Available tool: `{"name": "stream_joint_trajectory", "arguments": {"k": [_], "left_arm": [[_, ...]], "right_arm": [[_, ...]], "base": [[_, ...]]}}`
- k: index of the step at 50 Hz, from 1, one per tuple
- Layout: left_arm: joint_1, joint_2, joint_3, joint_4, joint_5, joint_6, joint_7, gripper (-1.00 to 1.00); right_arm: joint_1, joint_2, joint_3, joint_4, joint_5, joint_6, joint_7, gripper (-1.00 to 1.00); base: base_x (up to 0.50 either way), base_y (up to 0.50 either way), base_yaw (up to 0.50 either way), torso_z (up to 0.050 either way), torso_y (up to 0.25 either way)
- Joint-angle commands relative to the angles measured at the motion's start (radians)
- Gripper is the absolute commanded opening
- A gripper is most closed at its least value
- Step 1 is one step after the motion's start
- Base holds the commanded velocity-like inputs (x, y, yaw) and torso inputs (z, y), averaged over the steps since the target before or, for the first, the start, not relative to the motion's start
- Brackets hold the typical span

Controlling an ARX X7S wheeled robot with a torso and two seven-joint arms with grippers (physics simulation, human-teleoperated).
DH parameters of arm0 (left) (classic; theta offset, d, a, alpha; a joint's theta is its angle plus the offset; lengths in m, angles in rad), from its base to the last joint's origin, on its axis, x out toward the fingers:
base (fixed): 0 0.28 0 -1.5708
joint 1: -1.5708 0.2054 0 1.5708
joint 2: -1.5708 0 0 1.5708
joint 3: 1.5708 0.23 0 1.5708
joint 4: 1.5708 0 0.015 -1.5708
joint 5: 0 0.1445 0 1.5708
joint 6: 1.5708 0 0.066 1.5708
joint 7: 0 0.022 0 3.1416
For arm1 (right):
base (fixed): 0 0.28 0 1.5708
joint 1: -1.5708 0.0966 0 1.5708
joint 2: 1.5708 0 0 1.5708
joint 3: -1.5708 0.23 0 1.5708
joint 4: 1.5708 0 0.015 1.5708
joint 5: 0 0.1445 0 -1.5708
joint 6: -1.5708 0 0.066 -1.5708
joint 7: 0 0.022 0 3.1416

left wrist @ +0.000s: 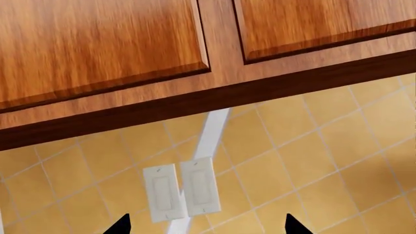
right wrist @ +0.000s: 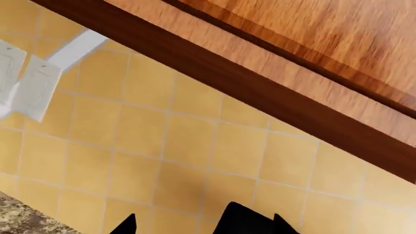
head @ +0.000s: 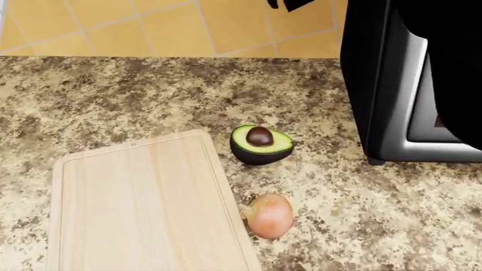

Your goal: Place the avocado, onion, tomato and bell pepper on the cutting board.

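avocado lay right of bare cutting board | both hands raised, grip state untellable | approach from above, pit-side up

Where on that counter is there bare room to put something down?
The whole pale wooden cutting board is bare, as is the speckled granite counter behind it. Tighter to its right, around the halved green avocado and tan onion.
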Motion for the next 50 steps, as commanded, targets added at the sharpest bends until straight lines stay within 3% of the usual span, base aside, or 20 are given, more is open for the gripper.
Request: {"name": "stream_joint_trajectory", "arguments": {"k": [1,8,20,36,42,50], "left_arm": [[0.003,-0.008,0.006,-0.003,-0.015,0.01,-0.01,1.0],[-0.008,-0.006,0.009,-0.007,-0.036,0.008,-0.024,1.0],[-0.009,-0.018,0.022,-0.017,-0.037,0.022,-0.025,1.0],[-0.01,-0.029,0.036,-0.02,-0.049,0.034,-0.03,1.0],[-0.022,-0.021,0.055,-0.023,-0.055,0.035,-0.031,1.0],[-0.011,-0.025,0.05,-0.02,-0.07,0.045,-0.036,1.0]], "right_arm": [[0.034,0.043,-0.102,-0.041,0.038,-0.059,-0.088,1.0],[0.09,0.067,-0.157,-0.022,0.079,-0.059,-0.193,1.0],[0.247,0.171,-0.494,-0.013,-0.021,-0.15,-0.453,1.0],[0.349,0.176,-0.711,0.05,-0.067,-0.273,-0.746,1.0],[0.447,0.196,-0.863,0.073,-0.138,-0.361,-0.964,1.0],[0.526,0.187,-0.961,0.082,-0.125,-0.34,-1.142,1.0]], "base": [[0.0,0.0,0.0,0.0,0.0],[0.0,0.0,0.0,0.0,0.0],[0.0,0.0,0.0,0.0,0.0],[0.0,0.0,0.0,0.0,0.0],[0.0,0.0,0.0,0.0,0.0],[0.0,0.0,0.0,0.0,0.0]]}}
